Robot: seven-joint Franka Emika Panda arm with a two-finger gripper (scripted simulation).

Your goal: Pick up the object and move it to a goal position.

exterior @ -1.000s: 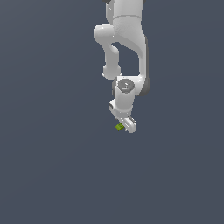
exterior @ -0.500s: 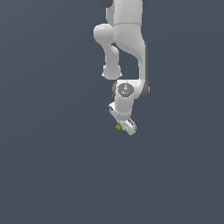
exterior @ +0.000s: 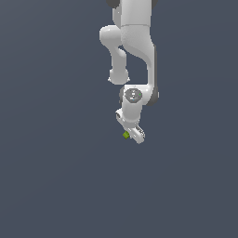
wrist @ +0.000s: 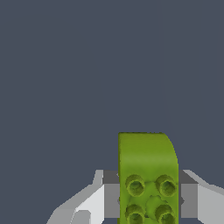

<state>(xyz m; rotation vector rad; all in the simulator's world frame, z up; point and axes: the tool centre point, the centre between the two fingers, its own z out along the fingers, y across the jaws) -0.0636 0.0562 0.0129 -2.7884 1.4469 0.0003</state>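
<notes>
The object is a lime-green blocky piece with round darker studs, held between my two grey fingers in the wrist view. In the exterior view it shows as a tiny green speck at the tip of the white gripper, which hangs below the white arm. The gripper is shut on the object, which still rests on the grey surface. The lower end of the object is hidden by the picture's edge in the wrist view.
A plain dark grey surface fills both views around the arm. No other objects or edges show.
The arm and gripper have shifted slightly, drawing a little downward in the exterior view, with the object still held.
</notes>
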